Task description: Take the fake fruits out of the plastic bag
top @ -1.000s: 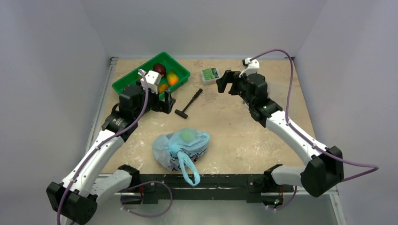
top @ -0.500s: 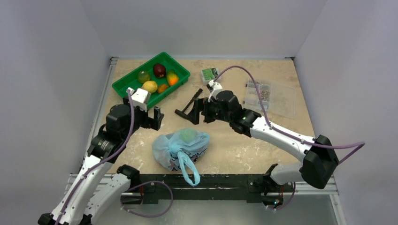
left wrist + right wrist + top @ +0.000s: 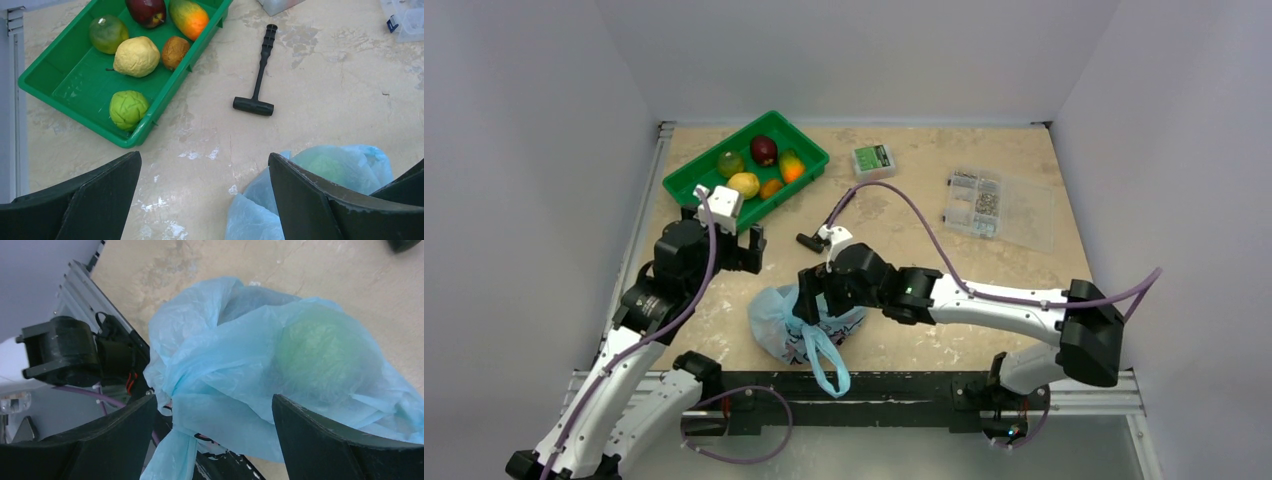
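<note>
The light-blue plastic bag (image 3: 796, 332) lies near the table's front edge with its loop handle hanging toward me. A green round fruit (image 3: 320, 357) shows through its film, also in the left wrist view (image 3: 332, 167). My right gripper (image 3: 812, 300) is open right over the bag, and its fingers (image 3: 320, 440) straddle the gathered handles (image 3: 200, 425) without pinching them. My left gripper (image 3: 749, 250) is open and empty above bare table, left of the bag (image 3: 310, 200). Several fruits lie in the green tray (image 3: 70, 112), among them a yellow one (image 3: 136, 56) and a light-green one (image 3: 128, 108).
A black toy hammer (image 3: 257, 75) lies between the tray (image 3: 686, 185) and the bag. A small green box (image 3: 874, 159) sits at the back. A clear compartment box (image 3: 999, 207) sits at the back right. The right arm's purple cable arcs over the table's middle.
My right arm swung from the back right down to the bag. My left gripper pulled back from the tray toward the front, uncovering the fruits there.
</note>
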